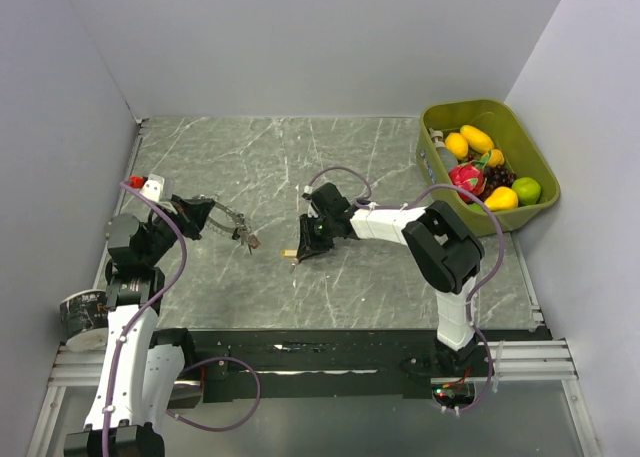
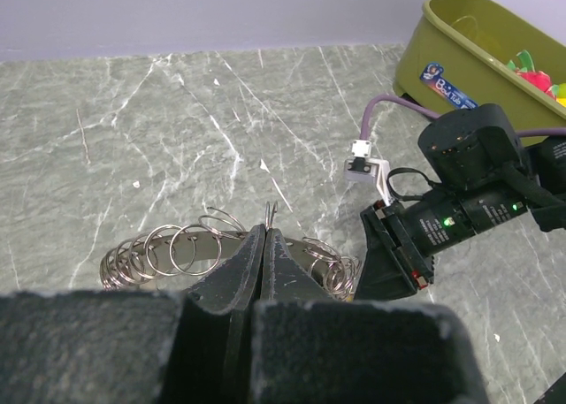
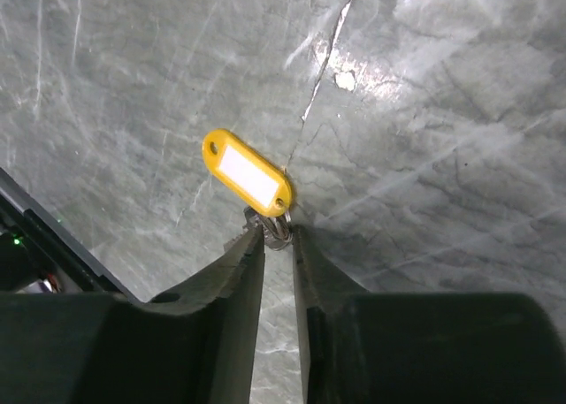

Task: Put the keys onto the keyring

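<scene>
The keyring (image 2: 159, 252) is a metal band strung with several small wire rings. My left gripper (image 2: 265, 232) is shut on its middle and holds it well above the table, left of centre in the top view, where the keyring (image 1: 243, 235) (image 1: 222, 218) sticks out to the right of the left gripper. A key with a yellow tag (image 3: 248, 174) lies on the marble. My right gripper (image 3: 277, 233) points down at it, fingertips closing on the key's small silver ring. From above, the right gripper (image 1: 298, 249) is close to the right of the keyring.
A green bin (image 1: 437, 112) of coloured fruit stands at the back right corner. A roll of tape (image 1: 85, 312) sits by the left arm's base. Grey walls close the table on three sides. The right arm's purple cable (image 1: 340, 172) loops above its wrist.
</scene>
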`<state>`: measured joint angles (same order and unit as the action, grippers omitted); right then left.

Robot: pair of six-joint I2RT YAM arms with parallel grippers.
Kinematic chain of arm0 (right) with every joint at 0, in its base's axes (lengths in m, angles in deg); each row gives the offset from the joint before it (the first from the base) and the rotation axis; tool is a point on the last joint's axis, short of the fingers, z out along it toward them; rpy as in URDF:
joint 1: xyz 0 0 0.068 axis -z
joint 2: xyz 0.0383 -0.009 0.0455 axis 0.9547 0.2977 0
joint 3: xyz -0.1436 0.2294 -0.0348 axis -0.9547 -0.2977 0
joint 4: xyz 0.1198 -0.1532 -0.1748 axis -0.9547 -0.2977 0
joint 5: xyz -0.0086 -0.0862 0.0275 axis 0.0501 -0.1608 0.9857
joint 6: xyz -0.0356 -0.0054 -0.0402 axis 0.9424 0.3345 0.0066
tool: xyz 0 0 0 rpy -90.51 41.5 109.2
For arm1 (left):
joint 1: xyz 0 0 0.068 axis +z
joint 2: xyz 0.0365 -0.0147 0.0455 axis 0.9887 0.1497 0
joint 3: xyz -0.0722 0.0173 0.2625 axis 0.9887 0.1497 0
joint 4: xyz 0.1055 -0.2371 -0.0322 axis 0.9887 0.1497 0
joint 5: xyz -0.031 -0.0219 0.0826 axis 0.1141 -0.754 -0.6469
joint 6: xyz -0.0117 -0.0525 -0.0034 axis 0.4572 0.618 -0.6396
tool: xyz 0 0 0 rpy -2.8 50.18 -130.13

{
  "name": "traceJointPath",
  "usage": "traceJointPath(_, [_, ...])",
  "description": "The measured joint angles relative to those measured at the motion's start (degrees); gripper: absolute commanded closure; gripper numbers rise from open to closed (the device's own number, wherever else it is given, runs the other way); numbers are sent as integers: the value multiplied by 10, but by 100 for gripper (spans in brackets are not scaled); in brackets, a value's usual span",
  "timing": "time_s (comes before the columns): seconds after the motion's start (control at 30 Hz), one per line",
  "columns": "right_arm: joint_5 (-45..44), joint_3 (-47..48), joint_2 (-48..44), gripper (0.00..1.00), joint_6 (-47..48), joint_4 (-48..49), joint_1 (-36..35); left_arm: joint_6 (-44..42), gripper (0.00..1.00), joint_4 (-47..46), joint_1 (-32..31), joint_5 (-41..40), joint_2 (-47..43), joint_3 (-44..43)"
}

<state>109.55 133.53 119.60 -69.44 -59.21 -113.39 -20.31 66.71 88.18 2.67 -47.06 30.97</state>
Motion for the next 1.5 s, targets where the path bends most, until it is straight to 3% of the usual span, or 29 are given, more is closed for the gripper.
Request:
traceJointPath(0.17, [3,0,7,99,-2,10,1,0,99,0,0,5,0,0])
traceJointPath(0.47, [1,-14,1,100,4,29,2,0,99,-3,0,8,0,0])
traceJointPath(0.73, [-24,-50,-59,100,42,26,5,2,99,-23,0,30,0,1])
traceJointPath(1.13, [-45,-118,-295,100,143,24,6,22,99,-62,0,83,7,9])
traceJointPath(1.5, [-37,-255,-528,100,275,95,6,89,99,-191,-40,199,21,53])
